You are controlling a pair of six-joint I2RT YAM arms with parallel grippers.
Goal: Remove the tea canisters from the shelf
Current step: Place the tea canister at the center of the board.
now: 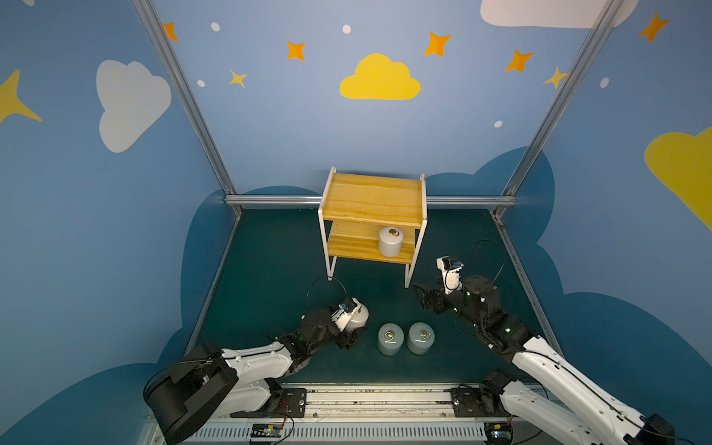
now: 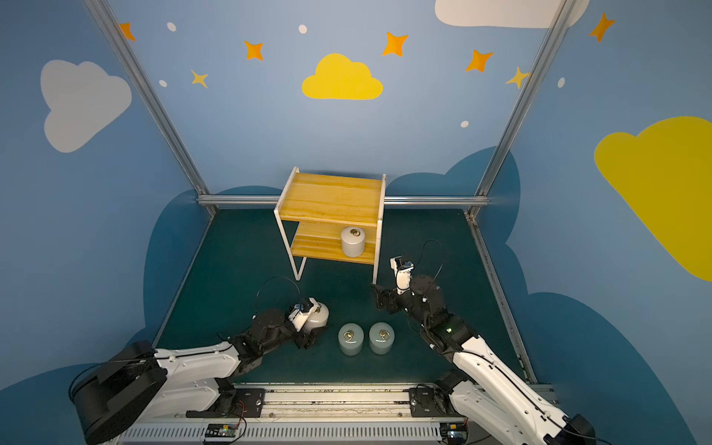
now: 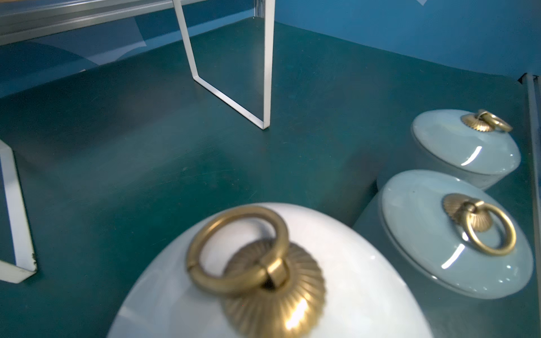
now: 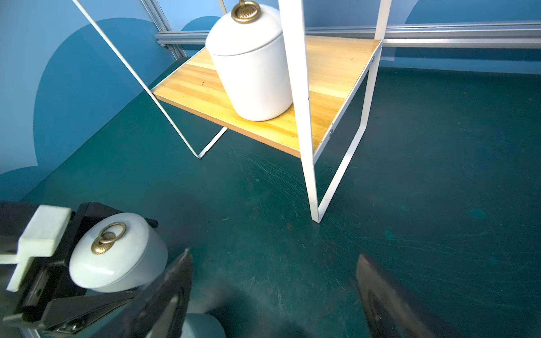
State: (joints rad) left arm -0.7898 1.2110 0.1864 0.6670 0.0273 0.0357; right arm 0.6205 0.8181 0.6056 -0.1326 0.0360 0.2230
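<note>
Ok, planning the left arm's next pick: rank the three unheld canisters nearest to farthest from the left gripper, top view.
1. Left grey-blue canister, on the table beside the left gripper.
2. Right grey-blue canister, next along.
3. Off-white canister, on the shelf's lower tier, farthest back.

No text, label, brand or number can be read in any view. The tea canisters (image 1: 390, 339), the shelf (image 1: 373, 200) and the painted walls (image 1: 269, 127) bear no lettering. Any print on the small circuit boards (image 1: 266, 430) by the front rail is too small to make out.
</note>
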